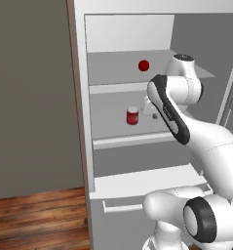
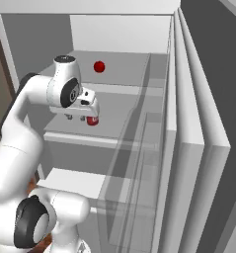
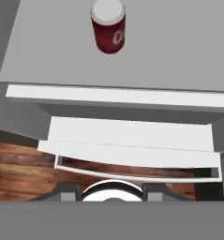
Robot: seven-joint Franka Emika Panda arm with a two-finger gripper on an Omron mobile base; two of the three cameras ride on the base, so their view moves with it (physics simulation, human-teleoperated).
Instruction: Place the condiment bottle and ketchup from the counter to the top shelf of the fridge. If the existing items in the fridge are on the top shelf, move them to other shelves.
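The fridge point(image 1: 84, 97) stands open in front of the robot, its grey shelves bare apart from two red things. On the top shelf point(image 1: 113, 88) sits a small round red fruit point(image 1: 144, 65), set about midway between the rear wall and the front edge; from the right side it shows at the same height point(image 2: 99, 66), alone on that plate. One shelf down point(image 1: 123, 140) stands the short red jar point(image 1: 132, 116) with its white lid, upright and roughly in the middle of the shelf's depth. The white arm reaches in at the level of that second shelf, and the gripper point(image 2: 76, 117) hangs just beside the jar, to its left as seen from the right side, where the jar point(image 2: 92, 120) peeks out from under the hand. The fingers are spread well apart and grip nothing; the jar stands free on its shelf. From the hand's own camera the jar point(image 3: 108, 28) appears from above, lid toward the lens, standing on the grey plate back from its pale front edge point(image 3: 118, 96). Under that edge is the white drawer point(image 3: 132, 140) with its bar handle point(image 3: 137, 174), and wooden floor point(image 3: 15, 173) shows beyond.
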